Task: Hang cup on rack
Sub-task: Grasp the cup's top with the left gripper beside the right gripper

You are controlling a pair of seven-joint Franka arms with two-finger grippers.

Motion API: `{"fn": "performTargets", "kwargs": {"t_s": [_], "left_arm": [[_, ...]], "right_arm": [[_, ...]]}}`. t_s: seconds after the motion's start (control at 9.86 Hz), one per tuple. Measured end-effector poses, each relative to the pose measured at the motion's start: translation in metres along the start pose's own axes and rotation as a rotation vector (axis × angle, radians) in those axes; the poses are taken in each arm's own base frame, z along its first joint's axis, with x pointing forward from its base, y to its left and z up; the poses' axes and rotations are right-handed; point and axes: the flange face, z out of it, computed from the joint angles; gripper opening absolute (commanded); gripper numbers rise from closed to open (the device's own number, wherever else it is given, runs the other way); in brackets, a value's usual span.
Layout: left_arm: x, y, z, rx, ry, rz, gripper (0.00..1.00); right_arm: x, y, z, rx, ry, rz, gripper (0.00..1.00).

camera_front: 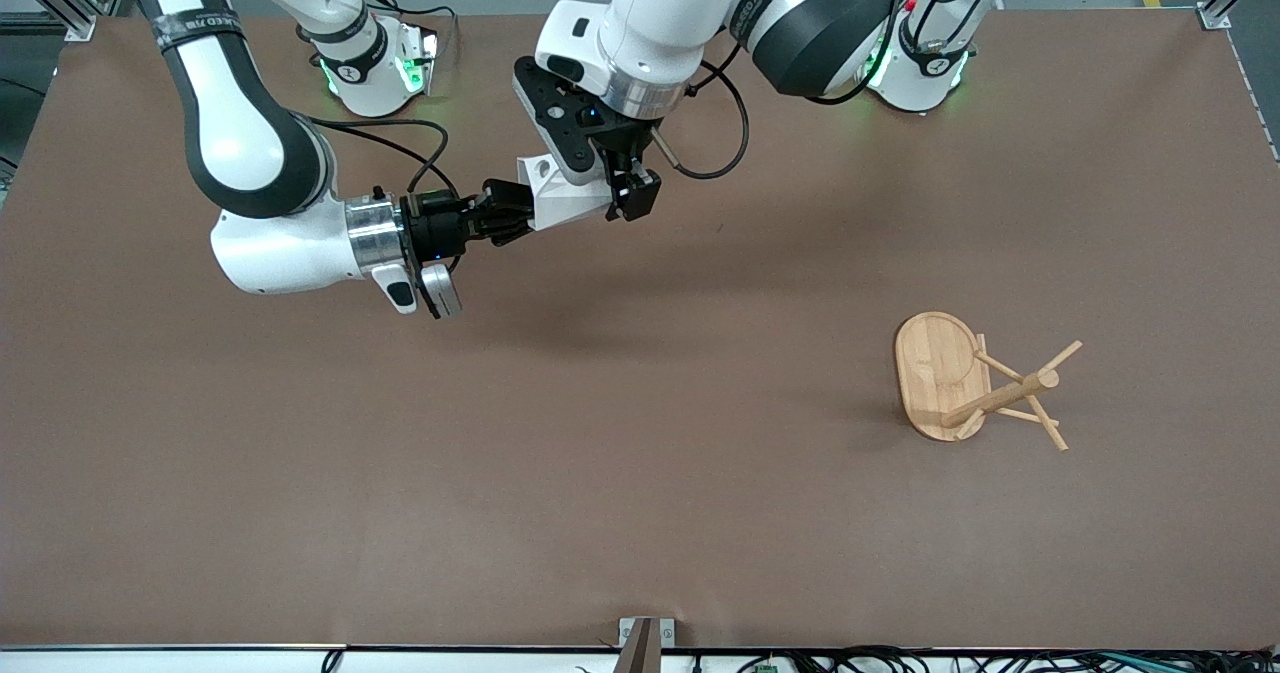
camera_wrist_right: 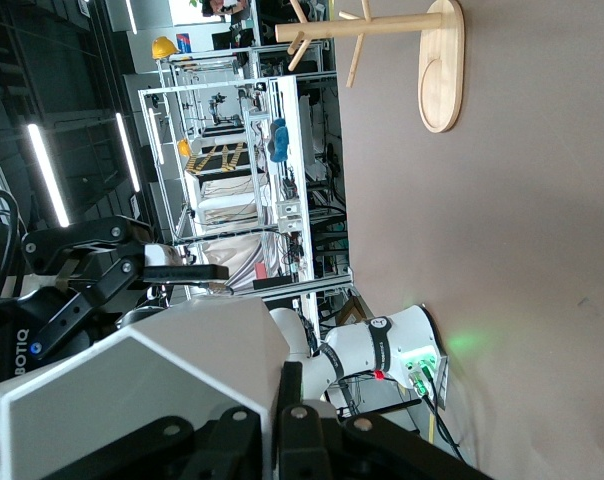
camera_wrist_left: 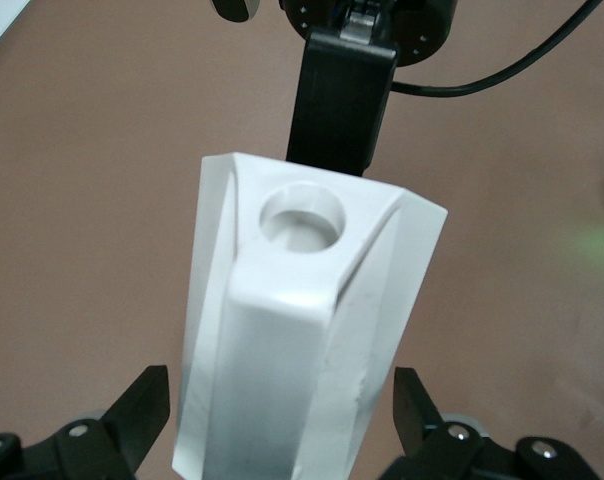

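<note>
White cup (camera_front: 562,198) clamped in right tool (camera_front: 510,215), midair.

i'm looking at a wide brown table (camera_front: 640,473), matte all over. the one thing resting on it is the rack (camera_front: 975,383), standing on its oval base toward the left arm's end, post up and pegs fanned out.

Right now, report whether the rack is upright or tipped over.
Upright. The rack stands on its flat oval base on the table, post rising with pegs angling off it, toward the left arm's end.
</note>
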Motion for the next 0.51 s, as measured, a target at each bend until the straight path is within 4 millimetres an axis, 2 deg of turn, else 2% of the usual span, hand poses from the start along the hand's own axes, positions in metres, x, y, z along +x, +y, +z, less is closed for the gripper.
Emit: {"fn": "performTargets", "kwargs": {"t_s": [0.1,0.2,0.3,0.41,0.51], "left_arm": [[0.0007,-0.0007,-0.0002,0.008,0.005,0.008,0.67],[0.0012,-0.0005,0.0,0.016,0.008,0.017,0.42],[0.0017,0.0022,0.0009,0.02,0.005,0.027,0.16],[0.0021,0.002,0.0025,0.028,0.004,0.03,0.04],[0.0022,0.0019,0.0028,0.03,0.004,0.031,0.01]], "right_arm": [[0.0001,0.0001,-0.0002,0.0,0.001,0.0,0.0],[0.0008,0.0002,-0.0009,-0.002,0.007,0.0,0.14],[0.0017,0.0009,-0.0025,-0.004,0.015,0.001,0.99],[0.0008,-0.0003,-0.0021,-0.001,0.009,0.0,1.0],[0.0004,-0.0013,-0.0018,0.002,0.006,-0.001,1.0]]}}
